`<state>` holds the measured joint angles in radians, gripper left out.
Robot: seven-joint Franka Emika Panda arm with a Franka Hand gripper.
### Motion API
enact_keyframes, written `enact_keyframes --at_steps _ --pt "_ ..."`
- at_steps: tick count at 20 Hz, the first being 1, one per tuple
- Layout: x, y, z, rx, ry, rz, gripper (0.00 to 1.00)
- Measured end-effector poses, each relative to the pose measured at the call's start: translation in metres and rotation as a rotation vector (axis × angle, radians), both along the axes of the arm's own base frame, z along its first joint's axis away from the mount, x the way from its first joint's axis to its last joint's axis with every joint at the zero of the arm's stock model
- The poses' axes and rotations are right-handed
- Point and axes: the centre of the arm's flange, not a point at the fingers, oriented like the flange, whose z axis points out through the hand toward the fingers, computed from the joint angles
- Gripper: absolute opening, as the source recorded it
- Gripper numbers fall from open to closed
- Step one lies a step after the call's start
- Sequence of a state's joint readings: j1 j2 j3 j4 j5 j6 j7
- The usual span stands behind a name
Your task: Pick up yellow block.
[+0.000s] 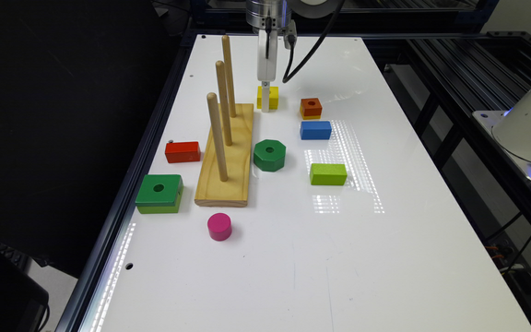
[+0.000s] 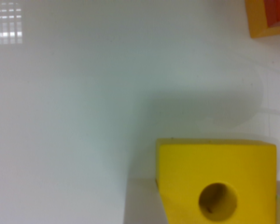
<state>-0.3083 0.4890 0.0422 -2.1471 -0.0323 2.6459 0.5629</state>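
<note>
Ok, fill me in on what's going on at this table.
A Franka arm has its pincer lowered onto the small yellow wooden square block with a round hole, near the far end of the white table. The block sits on the surface, not yet lifted. Beside it lie the orange-topped cube, a blue rectangular block and a wooden three-peg board. Whether the pincer has closed is unclear.

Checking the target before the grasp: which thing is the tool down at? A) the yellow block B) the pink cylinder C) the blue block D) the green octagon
A: in the exterior view the tool is down right at the yellow block, near the peg board.
</note>
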Motion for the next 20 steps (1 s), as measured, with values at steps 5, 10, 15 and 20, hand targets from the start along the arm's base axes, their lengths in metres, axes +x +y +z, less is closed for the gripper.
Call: enact_keyframes --at_steps 5,10,15,20 --pt "0.000 0.000 0.000 0.000 0.000 0.000 0.00" --pt "0.000 0.000 0.001 0.000 -0.002 0.000 0.00" --pt "0.002 -0.001 0.008 -0.003 -0.011 0.000 0.00" --pt "0.002 -0.001 0.018 -0.005 -0.014 0.000 0.00"
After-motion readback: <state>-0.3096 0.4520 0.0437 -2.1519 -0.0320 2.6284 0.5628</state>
